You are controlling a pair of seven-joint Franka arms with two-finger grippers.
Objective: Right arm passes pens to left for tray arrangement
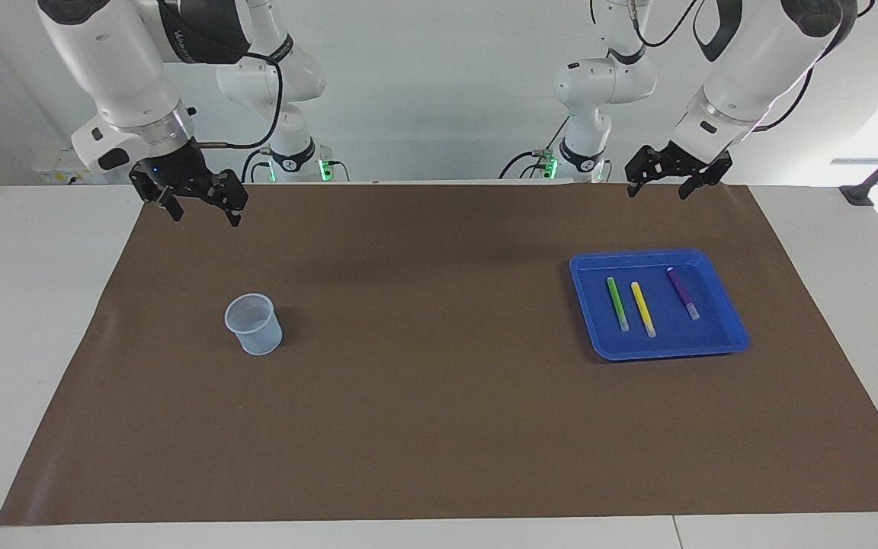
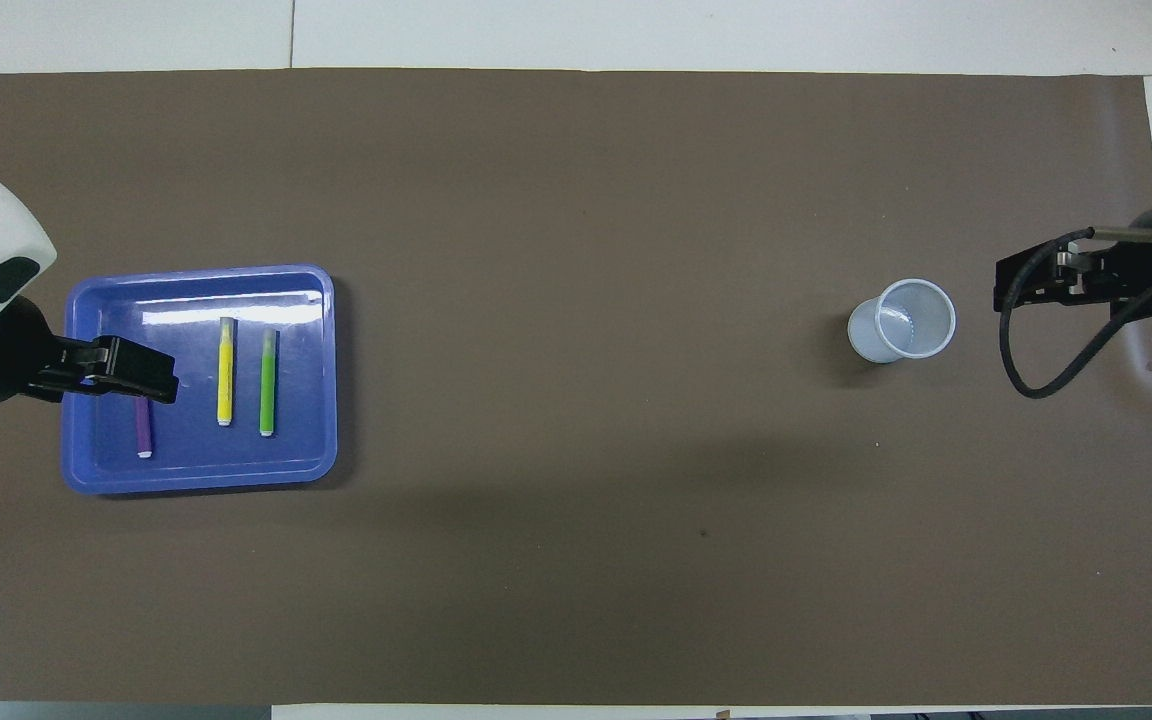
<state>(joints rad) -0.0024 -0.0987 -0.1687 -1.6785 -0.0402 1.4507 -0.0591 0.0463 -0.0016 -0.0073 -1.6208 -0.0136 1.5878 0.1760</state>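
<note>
The blue tray [image 1: 668, 352] [image 2: 196, 275] lies on the brown mat toward the left arm's end of the table. In it lie three pens side by side: green [image 1: 618, 303] [image 2: 267, 382], yellow [image 1: 643, 309] [image 2: 225, 372] and purple [image 1: 683, 293] [image 2: 144, 432]. My left gripper [image 1: 656, 191] [image 2: 151, 378] hangs raised and open with nothing in it. In the overhead view it covers part of the purple pen. My right gripper [image 1: 206, 217] [image 2: 1011, 290] waits open and empty, in the air over the mat at the right arm's end.
A small pale plastic cup [image 1: 254, 324] [image 2: 901, 320] stands upright on the mat toward the right arm's end, with nothing seen in it. The brown mat [image 1: 424, 396] covers most of the white table.
</note>
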